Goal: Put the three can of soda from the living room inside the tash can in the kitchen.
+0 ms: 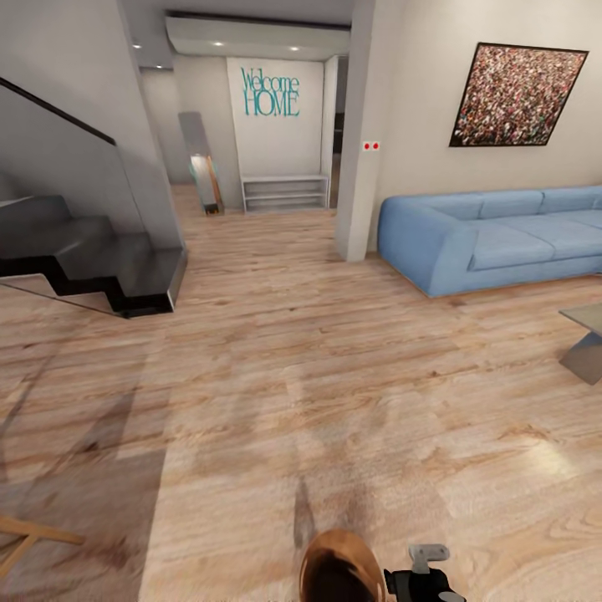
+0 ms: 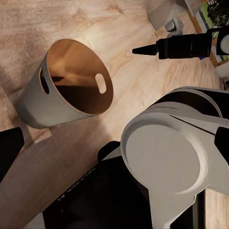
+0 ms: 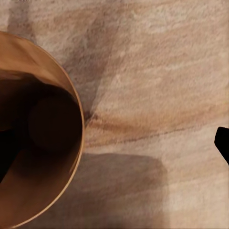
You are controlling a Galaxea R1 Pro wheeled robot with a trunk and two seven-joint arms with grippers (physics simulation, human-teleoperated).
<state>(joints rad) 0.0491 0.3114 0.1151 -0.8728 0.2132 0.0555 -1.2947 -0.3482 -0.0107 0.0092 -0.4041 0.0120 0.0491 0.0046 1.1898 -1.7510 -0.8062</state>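
The trash can (image 2: 71, 88), a round bin with a copper-brown inside, a grey outside and slot handles, stands on the plank floor right in front of my base; its brown rim (image 1: 341, 562) peeks in at the head view's lower edge. My right gripper (image 3: 114, 150) hovers above its rim, open, one dark fingertip (image 3: 222, 143) over the floor and the other over the bin's mouth (image 3: 38, 119). A dim round shape (image 3: 50, 123) lies inside the bin; I cannot tell what it is. One dark finger (image 2: 9, 150) of my left gripper shows beside the bin. The soda cans are out of view.
A blue sofa (image 1: 502, 238) runs along the right wall, with a low table corner (image 1: 585, 339) before it. Dark stairs (image 1: 100, 259) stand at the left. A pillar (image 1: 355, 167) and a hallway shelf (image 1: 284, 192) lie ahead across wide wood floor (image 1: 293, 376).
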